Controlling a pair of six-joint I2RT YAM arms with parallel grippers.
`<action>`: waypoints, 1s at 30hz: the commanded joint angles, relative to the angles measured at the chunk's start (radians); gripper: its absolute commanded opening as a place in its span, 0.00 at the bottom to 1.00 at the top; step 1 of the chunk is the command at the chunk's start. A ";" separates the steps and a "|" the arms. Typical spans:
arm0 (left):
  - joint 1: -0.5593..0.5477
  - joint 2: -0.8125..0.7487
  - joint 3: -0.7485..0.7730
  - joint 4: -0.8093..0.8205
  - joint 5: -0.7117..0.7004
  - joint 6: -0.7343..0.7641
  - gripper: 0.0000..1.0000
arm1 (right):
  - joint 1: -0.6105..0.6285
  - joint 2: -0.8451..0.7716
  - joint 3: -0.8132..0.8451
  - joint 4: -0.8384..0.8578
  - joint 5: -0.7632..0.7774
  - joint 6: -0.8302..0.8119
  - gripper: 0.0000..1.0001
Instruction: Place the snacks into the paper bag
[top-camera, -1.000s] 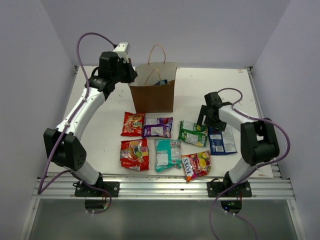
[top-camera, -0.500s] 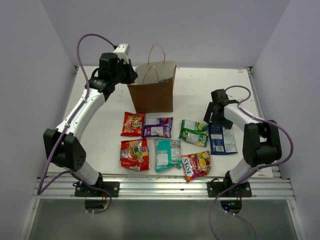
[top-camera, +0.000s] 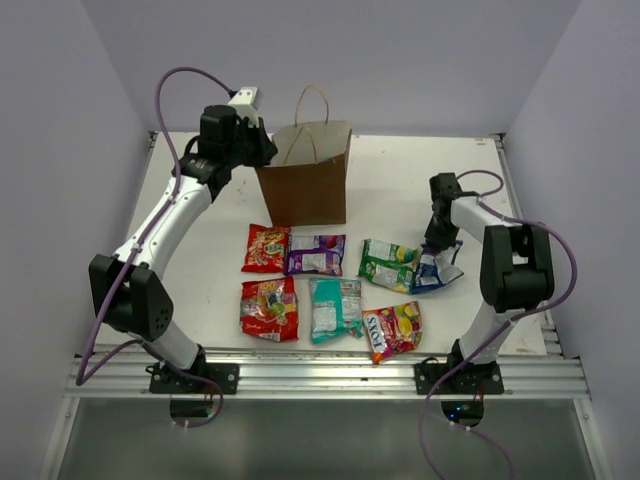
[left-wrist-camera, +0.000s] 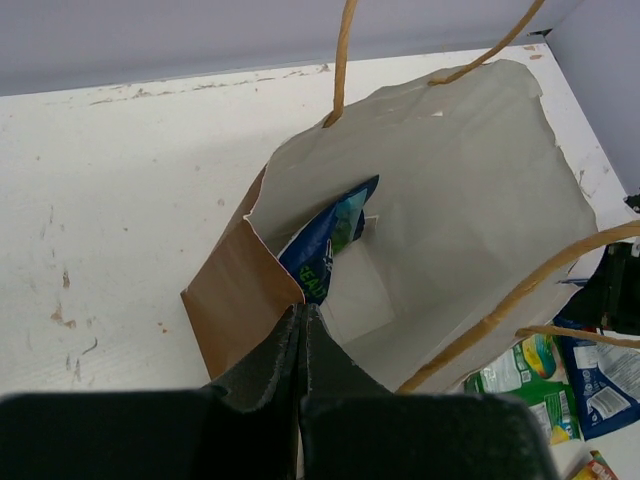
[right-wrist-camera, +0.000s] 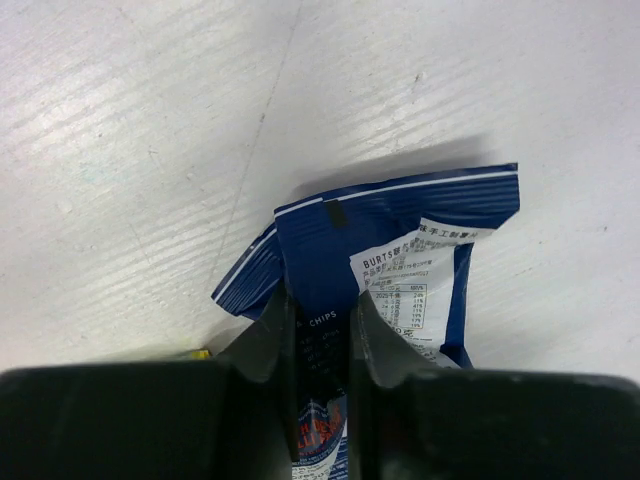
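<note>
The top camera overlooks the whole table (top-camera: 400, 170). Wrist cameras sit close: left above the paper bag (left-wrist-camera: 470, 200), right above a blue packet (right-wrist-camera: 380, 270).

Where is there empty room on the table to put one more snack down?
Bare table lies between the paper bag and the right gripper, and also left of the far red packet. In front of the bag it is crowded: packets lie nearly edge to edge there.
</note>
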 joint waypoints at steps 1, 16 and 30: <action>-0.005 0.024 0.022 -0.005 0.009 -0.008 0.00 | 0.001 0.043 -0.022 -0.019 -0.053 0.009 0.00; -0.005 0.002 0.027 0.001 -0.010 -0.023 0.00 | 0.329 -0.019 0.940 0.104 -0.117 -0.002 0.00; -0.007 -0.084 -0.025 0.021 0.009 -0.089 0.00 | 0.478 0.260 1.215 0.374 -0.120 0.004 0.00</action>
